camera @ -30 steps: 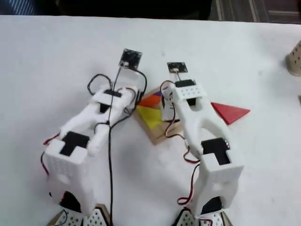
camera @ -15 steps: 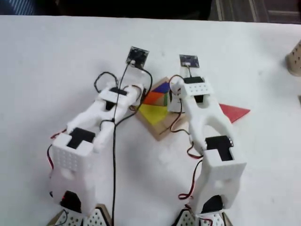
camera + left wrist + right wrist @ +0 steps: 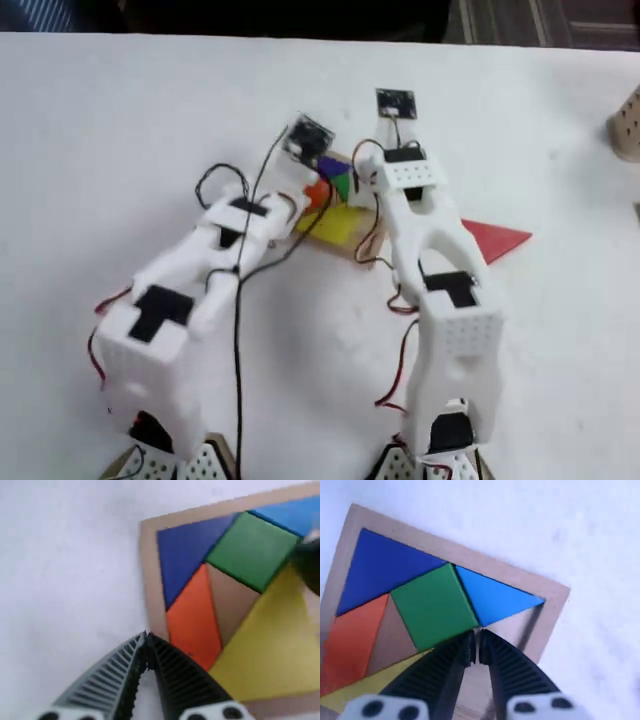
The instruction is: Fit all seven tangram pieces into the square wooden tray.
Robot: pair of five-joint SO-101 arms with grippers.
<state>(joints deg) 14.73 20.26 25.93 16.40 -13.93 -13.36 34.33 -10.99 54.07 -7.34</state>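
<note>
Watching both wrist feeds, I see each gripper pinched fully shut with nothing in it. The left gripper (image 3: pixel 147 639) points at the square wooden tray's (image 3: pixel 149 580) rim beside the orange parallelogram piece (image 3: pixel 192 625). The right gripper (image 3: pixel 475 637) sits at the green square piece's (image 3: pixel 434 607) corner. I judge closed tips serve as pushers, seating pieces snugly. The red triangle piece (image 3: pixel 492 240) waits on the white table (image 3: pixel 150 120), outside the tray.

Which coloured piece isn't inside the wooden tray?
The red triangle. It lies by itself on the white table, while all the others sit inside the tray.
</note>
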